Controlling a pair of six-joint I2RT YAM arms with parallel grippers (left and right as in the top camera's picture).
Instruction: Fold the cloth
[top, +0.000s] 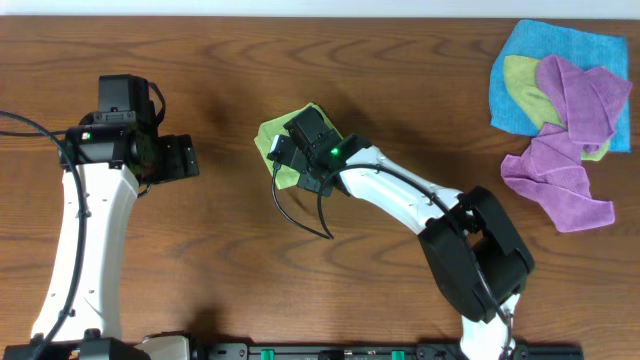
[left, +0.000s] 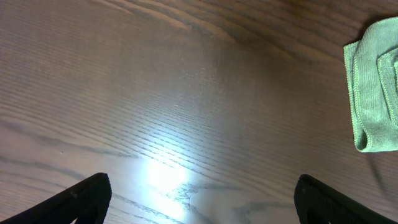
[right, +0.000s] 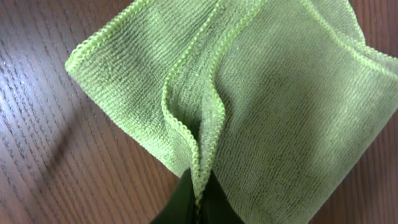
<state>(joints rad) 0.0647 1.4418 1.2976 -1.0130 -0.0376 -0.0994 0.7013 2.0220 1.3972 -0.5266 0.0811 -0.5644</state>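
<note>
Right claw (right: 196, 202) is clenched on the cloth (right: 249, 93). Two hemmed edges are pinched together between my fingers, and the doubled-over layers fan away from the grip.

From overhead, the cloth sits about mid-tabletop (top: 400, 60), a little left of centre and half under that right claw. The lime-green part I can see runs roughly from the near edge toward the far edge, slightly tilted, with one corner aimed at the far edge. The rest of its outline is hidden beneath the claw, so I can't call the long axis for sure.

Left claw (top: 185, 158) hangs off to the cloth's left, apart from it. It's spread wide, fingers (left: 87, 199) over bare wood, gripping nothing.

Further out, at the far right corner, a blue cloth (top: 560, 45) lies flat. A duller yellow-green cloth (top: 525, 85) and crumpled purple cloths (top: 580, 95) are heaped on it, the purple spilling toward the near edge.
</note>
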